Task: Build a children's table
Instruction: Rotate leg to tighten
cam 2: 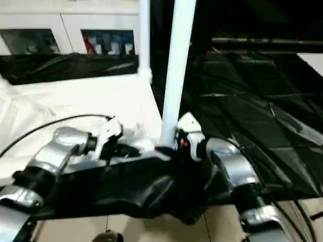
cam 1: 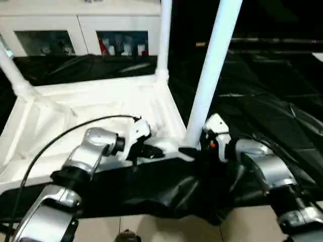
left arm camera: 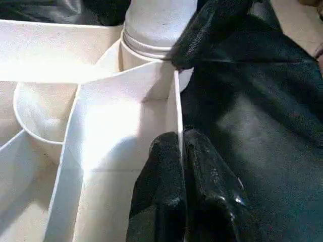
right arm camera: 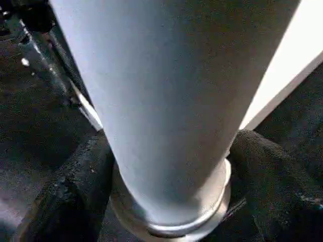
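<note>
No lettering, label, brand, number or sign could be read anywhere. The things behind the cabinet's (cam 1: 81,22) glass doors were too blurred to tell whether they carried any print.

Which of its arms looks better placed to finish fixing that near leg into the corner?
Probably the right. The right gripper already straddles the near leg just above its socket, fingers either side. The left gripper is shut on the tabletop's rim, apparently steadying it.
</note>
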Available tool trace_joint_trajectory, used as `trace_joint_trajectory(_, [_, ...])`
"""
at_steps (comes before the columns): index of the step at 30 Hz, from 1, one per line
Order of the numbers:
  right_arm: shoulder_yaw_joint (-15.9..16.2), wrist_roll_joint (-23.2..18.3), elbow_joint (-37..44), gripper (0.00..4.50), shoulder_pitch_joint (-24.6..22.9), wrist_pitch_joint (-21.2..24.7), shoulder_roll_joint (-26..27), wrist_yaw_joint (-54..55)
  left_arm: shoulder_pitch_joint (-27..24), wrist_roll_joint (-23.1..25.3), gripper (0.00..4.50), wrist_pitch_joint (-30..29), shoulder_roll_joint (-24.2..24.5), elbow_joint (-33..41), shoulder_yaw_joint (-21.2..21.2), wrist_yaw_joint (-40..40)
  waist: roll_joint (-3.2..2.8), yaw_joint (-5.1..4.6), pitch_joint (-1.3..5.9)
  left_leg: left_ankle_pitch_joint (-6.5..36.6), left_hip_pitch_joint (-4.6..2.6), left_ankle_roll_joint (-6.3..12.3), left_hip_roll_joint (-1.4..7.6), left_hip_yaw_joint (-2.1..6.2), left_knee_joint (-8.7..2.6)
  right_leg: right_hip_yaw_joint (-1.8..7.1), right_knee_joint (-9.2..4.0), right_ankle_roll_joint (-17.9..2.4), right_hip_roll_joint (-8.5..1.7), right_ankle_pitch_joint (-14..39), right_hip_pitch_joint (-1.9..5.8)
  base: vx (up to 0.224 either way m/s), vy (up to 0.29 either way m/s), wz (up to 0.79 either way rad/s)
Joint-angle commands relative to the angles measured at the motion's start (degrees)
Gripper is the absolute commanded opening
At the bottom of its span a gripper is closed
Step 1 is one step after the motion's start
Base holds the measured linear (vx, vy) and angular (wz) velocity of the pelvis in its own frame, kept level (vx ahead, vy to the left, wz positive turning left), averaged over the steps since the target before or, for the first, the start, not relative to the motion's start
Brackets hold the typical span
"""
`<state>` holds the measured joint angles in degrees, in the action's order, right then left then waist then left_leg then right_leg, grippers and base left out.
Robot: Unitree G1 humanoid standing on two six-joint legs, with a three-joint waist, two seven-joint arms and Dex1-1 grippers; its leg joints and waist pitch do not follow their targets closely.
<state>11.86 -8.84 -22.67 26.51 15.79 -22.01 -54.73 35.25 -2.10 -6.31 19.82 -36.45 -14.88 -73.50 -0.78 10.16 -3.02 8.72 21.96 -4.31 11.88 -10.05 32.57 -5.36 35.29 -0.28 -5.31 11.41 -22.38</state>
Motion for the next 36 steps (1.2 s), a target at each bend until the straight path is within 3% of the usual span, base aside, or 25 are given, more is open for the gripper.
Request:
trace_joint_trajectory(1, [1.1,0.2,1.8,3.51,-0.8,1.2,-0.7,-1.4,-0.3,-1.5,0.00,0.9,-0.7,2.3,-1.2,-3.9,-0.10,-0.20,4.06,14.5,-1.35,0.50,1.85,0.32,-3.44,3.00,-3.92,-12.6,-3.65,6.7,2.70,0.000,0.000,0.00])
trace_joint_trajectory(6, [0.7,-1.0,3.5,3.22,-1.4,2.4,-0.6,-2.6,-0.5,-1.8,0.00,0.2,-0.8,3.2,-1.2,-3.5,0.11,-0.22,4.26,11.8,-1.10,1.16,1.80,0.39,-3.25,2.96,-3.54,-12.5,-3.61,4.3,2.81,0.000,0.000,0.00])
trace_joint_trajectory(7, [0.7,-1.5,3.5,3.22,-1.3,2.7,-0.6,-3.0,-0.4,-1.8,0.00,0.2,-1.0,3.2,-1.1,-3.2,0.64,-0.23,4.23,11.2,-1.06,1.60,1.75,0.26,-3.17,2.94,-3.52,-12.7,-3.61,3.8,2.81,0.000,0.000,0.00])
trace_joint_trajectory(9, [0.8,-1.6,3.3,2.93,-1.2,2.7,-0.5,-3.2,-0.4,-1.8,0.00,0.2,-1.2,3.1,-1.1,-2.9,0.42,-0.12,4.21,10.8,-1.03,1.86,1.75,0.26,-3.12,2.94,-3.53,-12.7,-3.68,4.4,2.73,0.000,0.000,0.00])
trace_joint_trajectory(10, [0.9,-1.6,3.3,2.87,-1.2,2.9,-0.4,-3.4,-0.4,-1.9,0.00,0.0,-1.4,3.3,-1.0,-2.4,0.73,-0.14,4.10,10.7,-0.99,2.00,1.72,0.24,-3.14,2.94,-3.56,-12.6,-3.68,4.7,2.73,0.000,0.000,0.00])
trace_joint_trajectory(14, [0.1,-1.5,2.4,2.75,-1.0,3.3,0.5,-1.9,-0.3,-1.4,0.00,-0.2,-1.7,3.3,-0.7,-0.8,0.66,-0.12,4.06,10.5,-0.97,2.08,1.72,0.26,-3.13,2.95,-3.62,-12.2,-3.73,5.8,2.66,0.000,0.000,0.00])
trace_joint_trajectory(16, [-2.0,-0.5,-0.9,2.73,0.0,3.1,2.5,4.0,0.6,0.1,0.00,0.2,-2.8,1.3,-0.3,3.3,0.74,-0.17,4.11,10.6,-1.00,1.98,1.74,0.25,-3.13,2.98,-3.64,-12.1,-3.78,6.2,2.60,0.000,0.000,0.00])
trace_joint_trajectory(20, [-7.1,0.5,-8.1,2.72,2.2,3.4,7.1,18.3,3.3,2.5,0.00,0.6,-6.0,-3.0,0.5,12.2,0.75,-0.80,4.07,13.0,-1.29,-0.54,1.63,0.46,-3.46,2.97,-4.20,-11.2,-4.05,11.5,2.50,0.000,0.000,0.00])
trace_joint_trajectory(21, [-10.2,0.1,-11.1,2.72,3.0,3.9,10.0,26.6,4.9,3.3,0.00,-0.2,-8.3,-4.9,0.7,16.6,0.76,-0.93,4.09,12.6,-1.22,-0.74,1.59,0.47,-3.47,3.02,-4.16,-10.9,-3.96,11.2,2.48,0.000,0.000,0.00])
trace_joint_trajectory(22, [-10.4,0.1,-11.3,2.72,3.0,3.9,10.2,27.1,5.0,3.4,0.00,-0.3,-8.4,-5.0,0.8,16.8,0.56,-1.03,4.08,12.8,-1.29,-0.86,1.58,0.42,-3.51,3.11,-4.22,-10.9,-3.96,11.2,2.28,0.000,0.000,0.00])
trace_joint_trajectory(23, [-12.8,-0.4,-13.6,2.72,3.7,4.1,12.8,34.0,6.5,3.8,0.00,-1.0,-11.0,-6.6,0.9,20.6,0.59,-1.22,4.12,12.9,-1.20,-1.40,1.45,0.42,-3.53,3.08,-4.29,-10.5,-3.92,11.3,2.38,0.000,0.000,0.00])
trace_joint_trajectory(25, [-13.5,-0.2,-14.8,2.72,4.0,3.7,14.2,37.4,7.3,4.1,0.00,-1.6,-12.8,-7.4,0.9,22.9,0.67,-1.24,4.20,12.7,-1.22,-1.33,1.46,0.49,-3.51,2.99,-4.28,-10.3,-3.95,10.7,2.55,0.000,0.000,0.00])
trace_joint_trajectory(26, [-13.8,0.4,-15.8,2.72,4.3,2.9,15.1,39.9,7.8,4.5,0.00,-1.7,-14.1,-8.0,0.8,24.8,0.16,-1.33,4.16,12.7,-1.24,-1.21,1.48,0.43,-3.48,3.08,-4.41,-10.1,-3.85,9.6,2.36,0.000,0.000,0.00])
trace_joint_trajectory(30, [-14.3,1.2,-19.5,2.72,5.6,0.7,20.8,46.2,8.6,6.0,0.00,-2.6,-20.4,-10.0,-0.8,29.4,0.15,-1.42,4.19,13.1,-1.27,-1.35,1.33,0.46,-3.51,3.03,-4.43,-10.3,-3.79,9.1,2.45,0.000,0.000,0.00])
trace_joint_trajectory(36, [-13.2,1.6,-20.0,2.72,6.8,-1.1,22.4,44.9,8.6,6.2,0.00,-2.0,-20.5,-10.7,-1.1,28.9,-0.07,-1.37,4.11,15.8,-1.41,-0.75,1.33,0.58,-3.84,3.01,-5.05,-8.9,-3.86,12.2,2.61,0.000,0.000,0.00])
